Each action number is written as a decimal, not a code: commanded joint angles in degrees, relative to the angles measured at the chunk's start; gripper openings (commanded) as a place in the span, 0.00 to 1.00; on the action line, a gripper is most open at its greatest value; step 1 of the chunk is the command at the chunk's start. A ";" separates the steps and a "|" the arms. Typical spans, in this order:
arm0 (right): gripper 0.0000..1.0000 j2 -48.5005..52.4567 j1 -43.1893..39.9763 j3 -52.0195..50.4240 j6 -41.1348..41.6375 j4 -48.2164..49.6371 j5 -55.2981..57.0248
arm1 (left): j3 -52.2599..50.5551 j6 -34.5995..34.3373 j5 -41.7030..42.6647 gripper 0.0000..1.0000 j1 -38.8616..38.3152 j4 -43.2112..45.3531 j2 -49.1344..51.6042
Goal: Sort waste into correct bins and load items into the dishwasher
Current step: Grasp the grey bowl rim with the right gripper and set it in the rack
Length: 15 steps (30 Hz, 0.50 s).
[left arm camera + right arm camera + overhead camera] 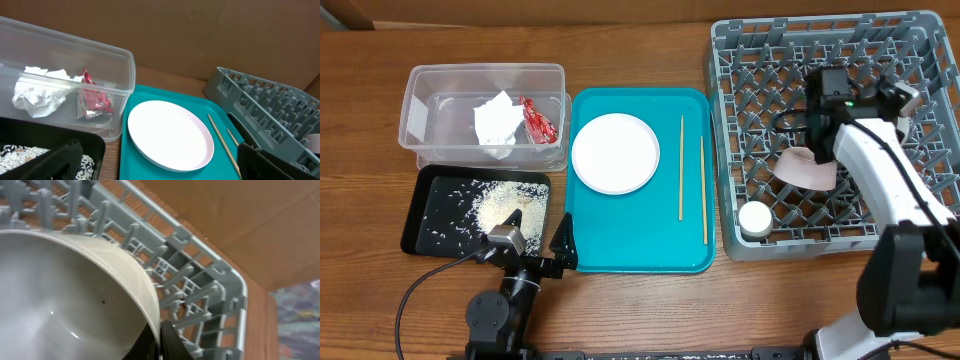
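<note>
1. At the far left of the desk stands the clear tub (pixel 480 115). Inside it lie the white napkin (pixel 497 123) and, just beside it, the red wrapper (pixel 538 120).
2. Near the front left corner lies the black tray (pixel 428 215), touching the tub. Rice grains (pixel 498 205) lie spread in it.
3. The left tool (pixel 158 147) hovers at the front edge of the desk, between the black tray and the teal tray (pixel 640 255). Its fingers are spread wide and hold nothing.
4. In the middle of the desk, the teal tray carries the white plate (pixel 615 152) on its left part and two chopsticks (pixel 681 165) on its right part, apart from the plate.
5. At the right edge stands the grey dish rack (pixel 740 60). The white cup (pixel 755 218) sits in its front left corner.
6. The right tool (pixel 160 341) is over the rack and pinches the rim of the white bowl (pixel 807 172), which is tilted among the pegs.
</note>
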 commanded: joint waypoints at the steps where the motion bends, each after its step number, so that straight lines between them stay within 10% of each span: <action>1: 0.04 1.64 1.42 -0.22 -6.91 3.76 0.00 | -0.24 -0.55 0.44 1.00 -0.52 -0.04 -0.55; 15: 0.04 1.68 4.87 -0.20 -14.43 13.09 15.19 | -0.24 -0.55 0.46 1.00 -0.52 -0.04 -0.55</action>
